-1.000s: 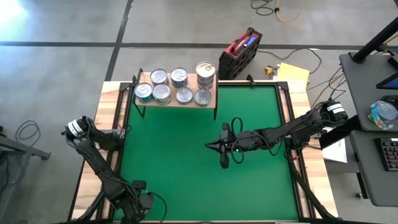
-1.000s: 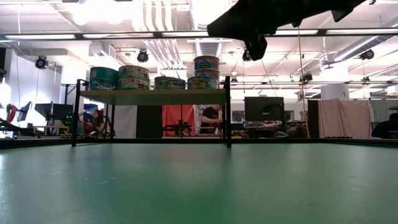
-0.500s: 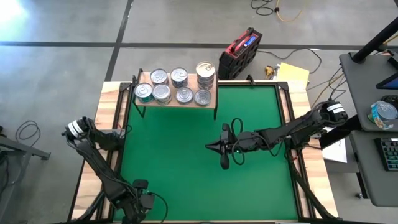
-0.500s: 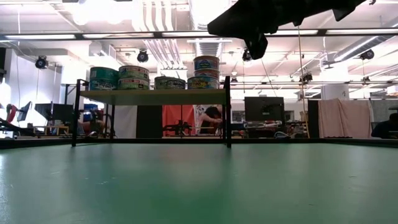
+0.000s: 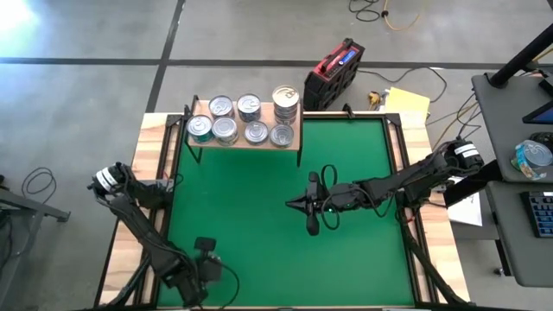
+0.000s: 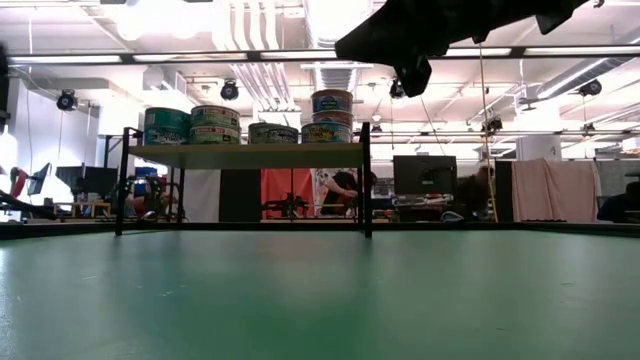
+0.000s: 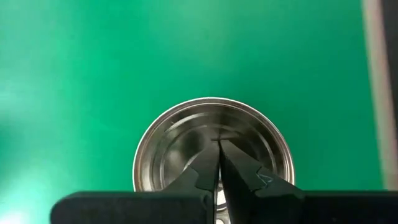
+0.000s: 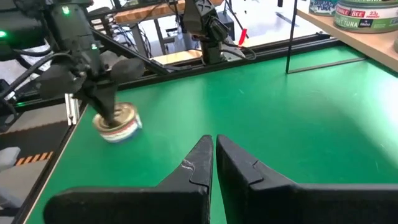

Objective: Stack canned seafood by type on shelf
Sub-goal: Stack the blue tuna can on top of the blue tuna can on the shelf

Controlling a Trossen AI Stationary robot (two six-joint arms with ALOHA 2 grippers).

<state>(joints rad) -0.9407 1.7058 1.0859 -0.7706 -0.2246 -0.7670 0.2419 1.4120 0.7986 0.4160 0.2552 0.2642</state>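
Several tins of canned seafood (image 5: 235,121) stand on the shelf (image 5: 294,130) at the mat's far left, with a taller stack (image 5: 285,102) at its right end. In the low view the shelf board (image 6: 245,155) carries them in a row. One more tin (image 8: 118,123), silver-topped, stands alone on the green mat near the near left corner. My left gripper (image 7: 218,144) is shut, pointing down over the middle of that tin's top (image 7: 186,134); in the high view the gripper (image 5: 206,252) hides the tin. My right gripper (image 5: 289,205) hovers shut and nearly level over the mat's middle. My left gripper comes from above, pointing steeply down, with its shut fingertips (image 8: 112,111) at the middle of the tin's silver top (image 7: 214,132). In the right wrist view they appear to reach the lid, but I cannot tell for sure that they touch. The tin stands on the mat.
Bare green mat (image 5: 251,199) spreads between the shelf and the lone tin. A black rail and pale wooden border (image 5: 147,173) run along the mat's left side. A red case (image 5: 333,73) and yellow paper (image 5: 406,99) lie beyond the far edge.
My left gripper has shifted a little toward the table's right edge and farther onto the mat, turning about its wrist as it went, and has stayed shut.
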